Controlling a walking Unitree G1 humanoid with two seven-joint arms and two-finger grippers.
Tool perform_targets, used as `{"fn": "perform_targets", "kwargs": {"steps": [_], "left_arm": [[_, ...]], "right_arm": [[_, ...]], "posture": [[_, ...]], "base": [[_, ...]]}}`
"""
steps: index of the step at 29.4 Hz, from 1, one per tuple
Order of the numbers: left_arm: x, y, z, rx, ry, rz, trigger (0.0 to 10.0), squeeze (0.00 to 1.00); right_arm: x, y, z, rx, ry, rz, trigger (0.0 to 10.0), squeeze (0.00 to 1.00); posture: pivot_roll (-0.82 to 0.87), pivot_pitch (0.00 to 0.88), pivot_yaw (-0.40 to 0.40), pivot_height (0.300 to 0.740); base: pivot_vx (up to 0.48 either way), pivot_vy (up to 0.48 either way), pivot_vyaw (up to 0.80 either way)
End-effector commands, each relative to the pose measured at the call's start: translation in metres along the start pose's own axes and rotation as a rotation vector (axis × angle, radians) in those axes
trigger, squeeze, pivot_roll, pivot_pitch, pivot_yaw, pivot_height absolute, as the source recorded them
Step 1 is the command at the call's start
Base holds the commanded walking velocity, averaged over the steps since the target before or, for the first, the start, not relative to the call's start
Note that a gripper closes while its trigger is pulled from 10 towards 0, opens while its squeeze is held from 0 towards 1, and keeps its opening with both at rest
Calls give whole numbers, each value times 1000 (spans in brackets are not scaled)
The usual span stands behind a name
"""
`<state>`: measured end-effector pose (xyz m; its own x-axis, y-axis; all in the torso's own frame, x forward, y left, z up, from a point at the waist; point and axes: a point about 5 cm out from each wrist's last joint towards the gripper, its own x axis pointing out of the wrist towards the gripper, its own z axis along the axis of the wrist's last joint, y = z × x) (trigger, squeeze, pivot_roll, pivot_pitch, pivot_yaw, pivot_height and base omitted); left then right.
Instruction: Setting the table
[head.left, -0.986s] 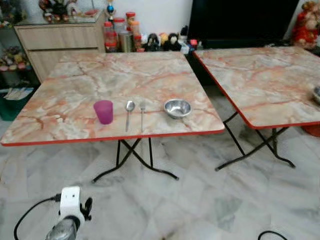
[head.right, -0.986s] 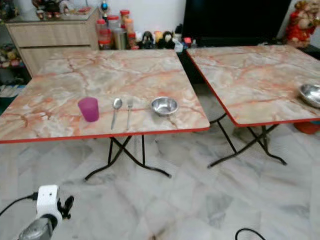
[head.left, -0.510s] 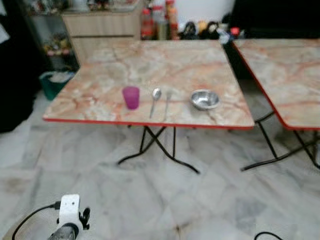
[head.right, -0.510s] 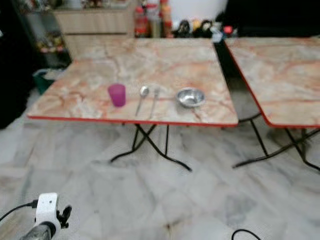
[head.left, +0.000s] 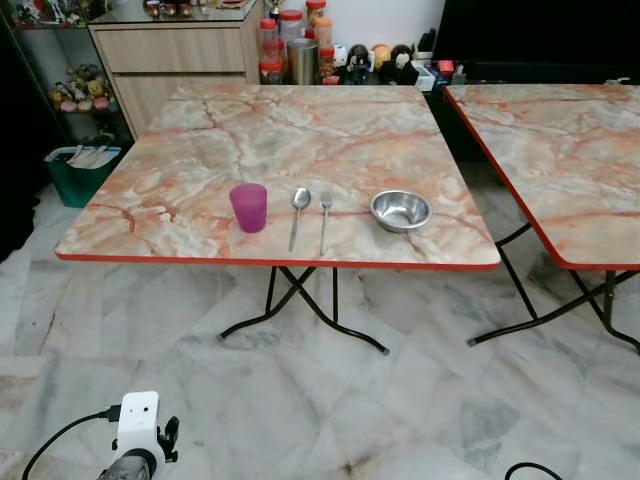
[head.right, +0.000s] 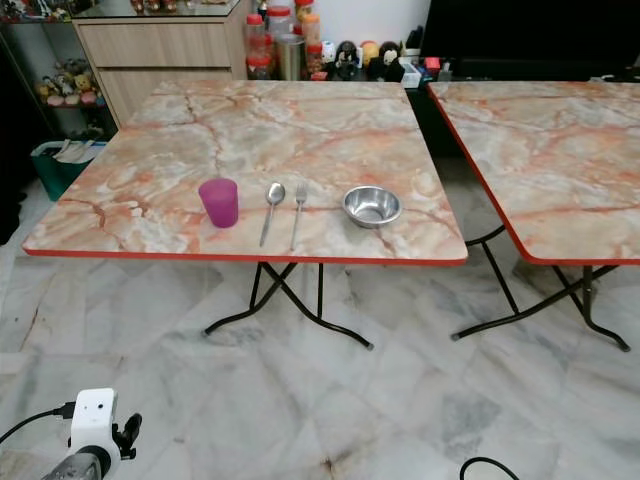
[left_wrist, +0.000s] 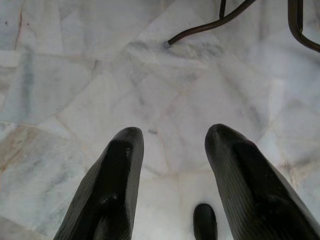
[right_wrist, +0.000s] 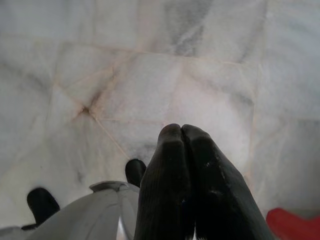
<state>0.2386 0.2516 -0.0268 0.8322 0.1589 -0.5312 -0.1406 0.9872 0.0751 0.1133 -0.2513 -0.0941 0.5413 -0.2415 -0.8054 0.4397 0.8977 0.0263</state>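
We stand back from the marble-topped folding table (head.left: 150, 190) where purple cup (head.left: 248, 207), spoon (head.left: 299, 207), fork (head.left: 325, 212) and steel bowl (head.left: 400, 210) sit near its front edge, left gripper (left_wrist: 172, 150) spread and empty, right gripper (right_wrist: 185, 175) pressed together over the floor, so a careless approach risks bumping the table's crossed legs (head.left: 300, 305) and shaking things off.

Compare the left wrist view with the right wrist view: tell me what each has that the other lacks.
Left wrist view: the left claw with its fingers spread apart, and black table legs resting on the floor beyond it. Right wrist view: the right claw with its fingers pressed together, and a red patch at the frame's corner, too cropped to identify. Shared: each looks down at the pale marble floor, and neither claw holds anything.
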Motion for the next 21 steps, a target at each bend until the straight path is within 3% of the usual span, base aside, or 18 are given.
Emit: {"fn": "perform_targets", "kwargs": {"steps": [1, 7, 21], "left_arm": [[-4, 5, -11, 2, 33, 20, 10000, 0], [-4, 4, -12, 1, 35, 18, 10000, 0], [-5, 4, -14, 0, 40, 21, 10000, 0]], "right_arm": [[2, 6, 6, -6, -17, 7, 10000, 0], [6, 10, 17, 27, -41, 3, 10000, 0], [-4, -28, 6, 37, -14, -31, 10000, 0]], "posture": [[-14, 89, -20, 740], [-19, 89, -19, 740], [-14, 89, -23, 740]], "base": [[349, 0, 800], [351, 0, 218], [350, 0, 0]]}}
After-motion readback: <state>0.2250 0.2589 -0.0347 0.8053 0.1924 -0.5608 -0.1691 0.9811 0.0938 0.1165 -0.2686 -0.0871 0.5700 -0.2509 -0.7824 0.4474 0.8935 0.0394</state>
